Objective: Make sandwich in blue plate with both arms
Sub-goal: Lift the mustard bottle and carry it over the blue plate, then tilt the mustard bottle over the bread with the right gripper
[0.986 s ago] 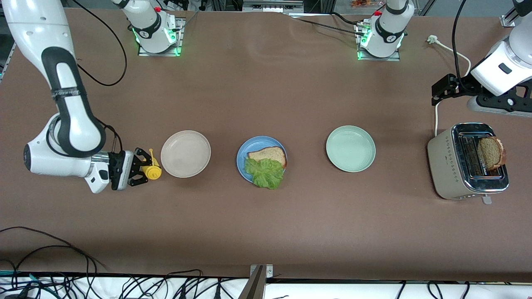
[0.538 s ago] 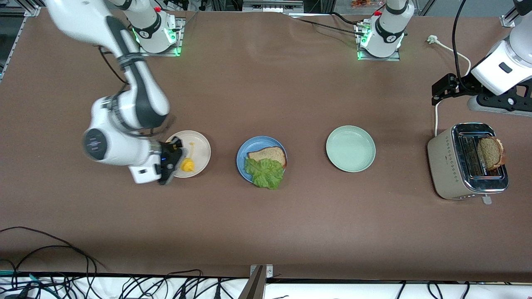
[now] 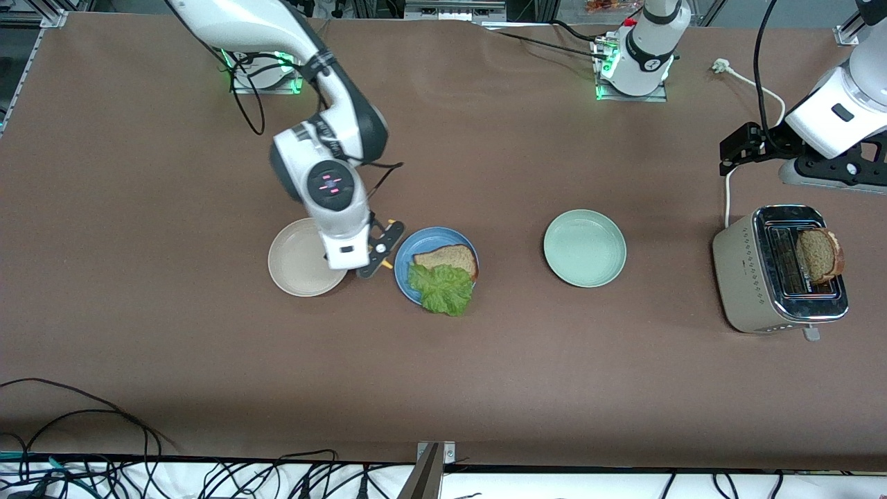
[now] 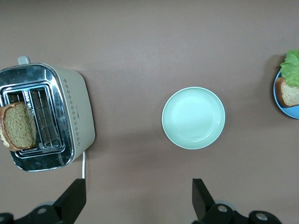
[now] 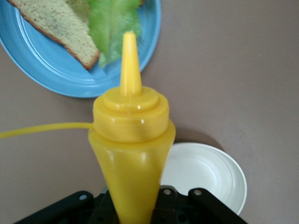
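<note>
The blue plate (image 3: 407, 258) (image 5: 70, 79) sits mid-table and holds one brown bread slice (image 3: 447, 260) (image 5: 56, 23). A green lettuce leaf (image 3: 441, 289) (image 5: 112, 23) lies partly on the slice and hangs over the plate's rim. My right gripper (image 3: 378, 253) (image 5: 133, 205) is shut on a yellow squeeze bottle (image 5: 132, 140), over the table between the beige plate and the blue plate. The nozzle points toward the blue plate. A second bread slice (image 3: 819, 255) (image 4: 18, 126) stands in the toaster. My left gripper (image 3: 835, 173) (image 4: 138, 205) waits open and empty, high near the toaster.
A beige plate (image 3: 298, 267) (image 5: 210, 177) lies beside the blue plate toward the right arm's end. A pale green plate (image 3: 584, 248) (image 4: 193, 117) lies toward the left arm's end. The toaster (image 3: 762, 277) (image 4: 70, 121) stands past it, its white cord trailing toward the bases.
My right arm has swung from the right arm's end of the table, across the beige plate, to the blue plate's edge with the yellow bottle. The left arm has not moved.
</note>
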